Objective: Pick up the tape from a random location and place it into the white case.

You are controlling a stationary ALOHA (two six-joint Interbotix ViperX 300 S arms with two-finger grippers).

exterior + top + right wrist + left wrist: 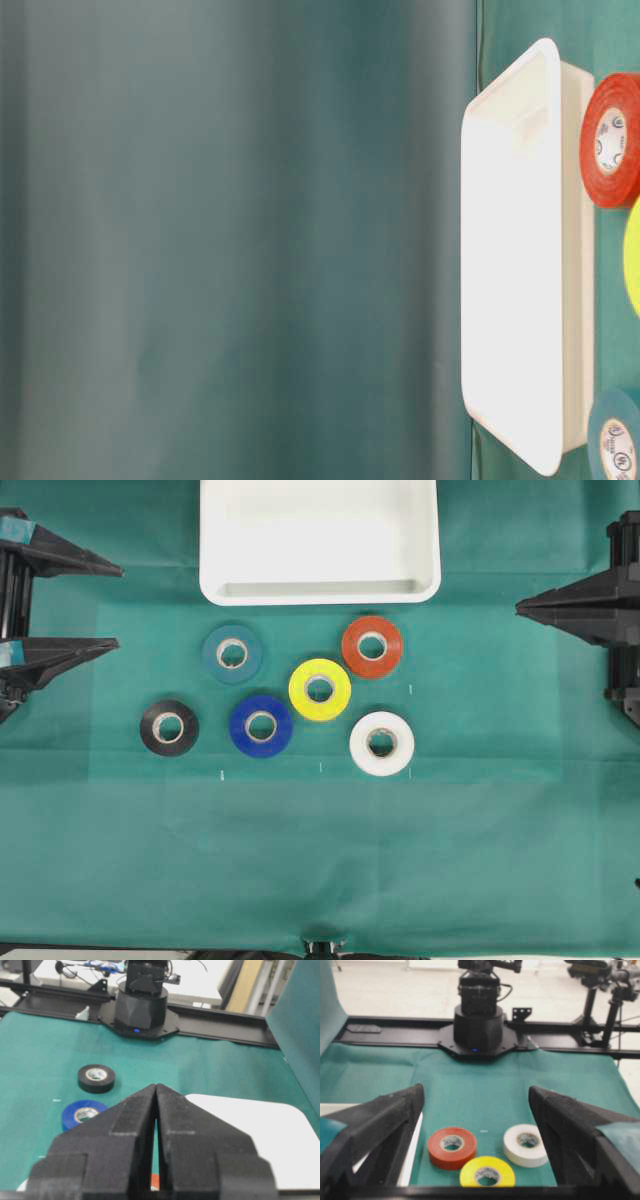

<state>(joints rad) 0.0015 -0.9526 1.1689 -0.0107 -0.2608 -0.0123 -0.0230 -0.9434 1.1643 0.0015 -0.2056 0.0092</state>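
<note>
The left gripper waits at the table's left edge with its jaws spread wide and nothing between them, while the right gripper sits at the opposite edge with its jaws pressed together. Between them a green cloth covers the table, and on it lies the tape (flat, including the yellow roll and orange-red roll), well short of the white case at the far edge. Beyond the cloth runs a black rail, with a pale floor behind it.

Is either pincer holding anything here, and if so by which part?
Nothing is held. The left pincer is open and empty, the right pincer shut on nothing; the white tape lies untouched.
</note>
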